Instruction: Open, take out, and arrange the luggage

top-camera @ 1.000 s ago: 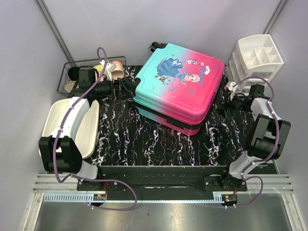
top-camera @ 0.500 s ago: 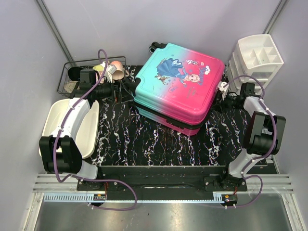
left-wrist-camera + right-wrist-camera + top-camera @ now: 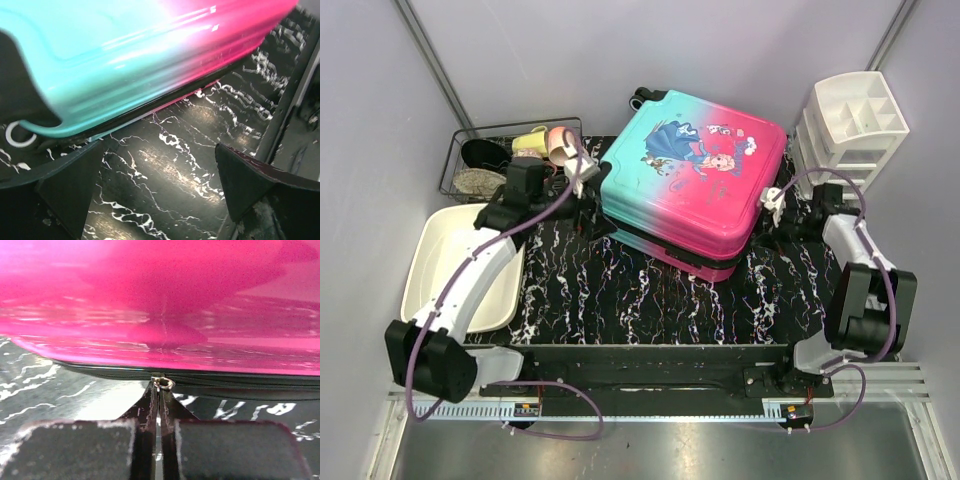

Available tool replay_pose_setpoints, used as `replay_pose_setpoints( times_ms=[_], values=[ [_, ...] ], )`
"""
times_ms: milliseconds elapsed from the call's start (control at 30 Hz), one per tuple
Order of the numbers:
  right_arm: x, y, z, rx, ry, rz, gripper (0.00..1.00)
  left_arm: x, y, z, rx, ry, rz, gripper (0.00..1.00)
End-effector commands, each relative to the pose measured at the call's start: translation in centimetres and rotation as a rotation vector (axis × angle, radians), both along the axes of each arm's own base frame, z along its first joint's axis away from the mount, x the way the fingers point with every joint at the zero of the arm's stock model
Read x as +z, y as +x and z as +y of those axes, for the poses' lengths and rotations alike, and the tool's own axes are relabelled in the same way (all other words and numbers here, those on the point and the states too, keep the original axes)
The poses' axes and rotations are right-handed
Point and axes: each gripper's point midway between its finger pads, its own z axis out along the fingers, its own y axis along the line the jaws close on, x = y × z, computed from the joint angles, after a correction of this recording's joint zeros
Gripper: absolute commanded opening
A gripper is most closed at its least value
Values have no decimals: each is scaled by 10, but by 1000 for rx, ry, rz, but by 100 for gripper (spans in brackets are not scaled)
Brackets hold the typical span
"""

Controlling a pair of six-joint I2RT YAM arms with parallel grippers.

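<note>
The luggage (image 3: pixel 695 180), a teal-to-pink hard-shell suitcase with a cartoon print, lies flat and closed on the black marbled table. My left gripper (image 3: pixel 582 178) stands open at its teal left corner, with only tabletop between the fingers (image 3: pixel 70 190); the shell (image 3: pixel 125 55) is just beyond them. My right gripper (image 3: pixel 772 203) is at the pink right side. Its fingers (image 3: pixel 150 405) are pressed together on the metal zipper pull (image 3: pixel 163 383), at the black zipper line under the pink shell (image 3: pixel 160 300).
A wire basket (image 3: pixel 470 160) holding cups and dark items stands at the back left. A white tub (image 3: pixel 435 265) lies at the left under my left arm. At the back right stands a white drawer organizer (image 3: pixel 850 125).
My right gripper moved left to the suitcase's side and shut on the zipper pull. My left arm swung right, bringing its open gripper up to the teal corner.
</note>
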Motion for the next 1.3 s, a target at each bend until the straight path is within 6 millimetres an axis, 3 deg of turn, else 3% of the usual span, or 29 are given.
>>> replay_pose_setpoints(
  times_ms=[0, 100, 133, 200, 233, 300, 333, 400, 533, 600, 633, 767, 833, 967, 1133, 1200, 1267],
  values=[
    [24, -44, 35, 20, 100, 54, 0, 0, -15, -18, -134, 168, -249, 99],
    [20, -62, 42, -20, 106, 74, 0, 0, -20, -33, -185, 204, -313, 99],
    [29, -58, 43, -34, 101, 16, 0, -3, -21, -36, -189, 195, -296, 99],
    [24, -65, 46, -102, 127, 62, 0, -2, -15, -40, -165, 175, -296, 99],
    [35, -61, 47, -116, 133, -7, 0, -7, -14, -42, -155, 169, -273, 99],
    [31, -69, 51, -145, 154, 6, 0, -4, -11, -48, -159, 148, -299, 99],
    [38, -67, 50, -156, 155, -47, 0, -7, -8, -52, -172, 147, -309, 99],
    [33, -71, 48, -193, 153, -42, 0, 0, -7, -66, -235, 144, -377, 99],
    [44, -75, 49, -265, 203, -41, 0, 10, 17, -92, -313, 242, -552, 99],
    [38, -74, 44, -354, 222, -13, 0, 9, 20, -107, -361, 265, -621, 99],
    [45, -70, 41, -374, 226, -71, 0, 3, 23, -113, -412, 308, -689, 99],
    [40, -75, 39, -400, 228, -73, 0, -5, 17, -150, -543, 365, -877, 99],
    [37, -76, 41, -416, 249, -24, 0, -2, 18, -166, -573, 366, -953, 99],
    [32, -69, 37, -493, 264, 40, 0, 13, 1, -193, -608, 348, -1062, 99],
    [39, -60, 28, -563, 256, 39, 0, 47, -23, -192, -611, 287, -1094, 99],
    [42, -62, 29, -563, 271, 32, 0, 56, -22, -190, -589, 285, -1119, 99],
    [50, -64, 30, -576, 301, 16, 0, 52, -6, -191, -523, 328, -1104, 99]
  ],
)
